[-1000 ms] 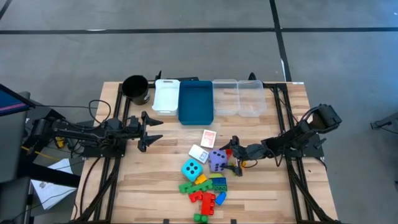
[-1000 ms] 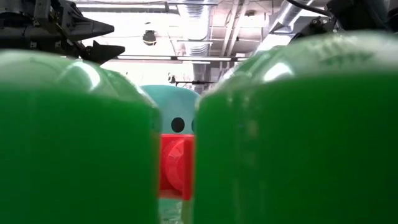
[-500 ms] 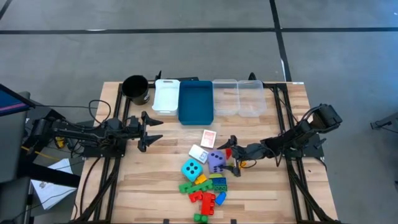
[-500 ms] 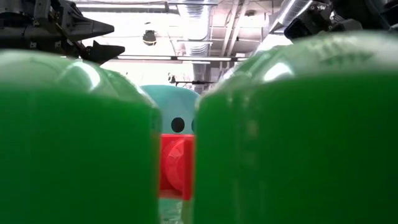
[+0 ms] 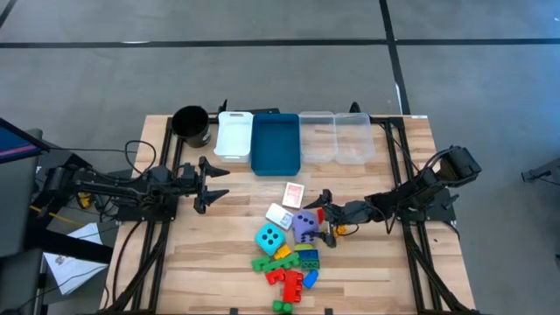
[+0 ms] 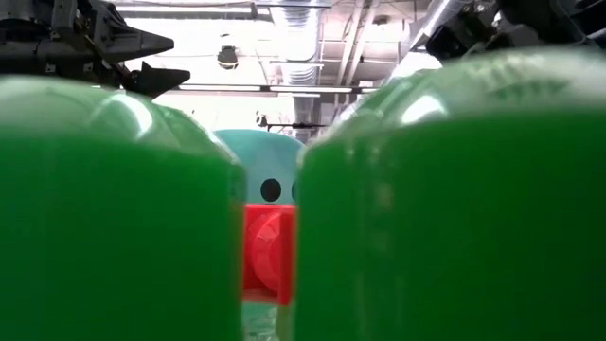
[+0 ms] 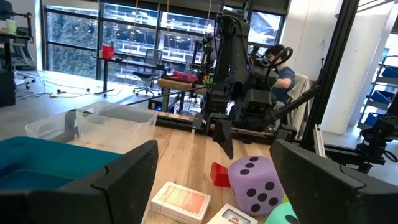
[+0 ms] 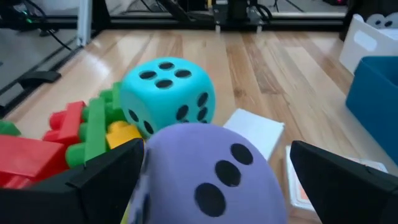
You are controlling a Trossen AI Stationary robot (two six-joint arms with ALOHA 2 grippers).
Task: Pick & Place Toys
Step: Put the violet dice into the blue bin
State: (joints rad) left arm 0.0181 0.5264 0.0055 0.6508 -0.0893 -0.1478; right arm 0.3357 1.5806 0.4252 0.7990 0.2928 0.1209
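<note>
- Tool on our left arm (image 5: 219,183) hangs spread over bare surface (image 5: 227,245), well apart from the toys.
- Cyan die (image 5: 270,237) sits beside the brick pile (image 5: 289,267).
- Two card packs (image 5: 286,205) lie just behind the dice.
- Lavender die (image 5: 305,226) sits between the spread fingers of our right tool (image 5: 325,219); we cannot tell whether they touch it.

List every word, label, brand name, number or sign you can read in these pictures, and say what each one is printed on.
No text can be read anywhere.
Card packs: printing too small and blurred to read.
Lavender die: only dark dots, three on the face seen from the right wrist.
Cyan die: only dots, no numerals.
Plastic bricks: no marking visible.
</note>
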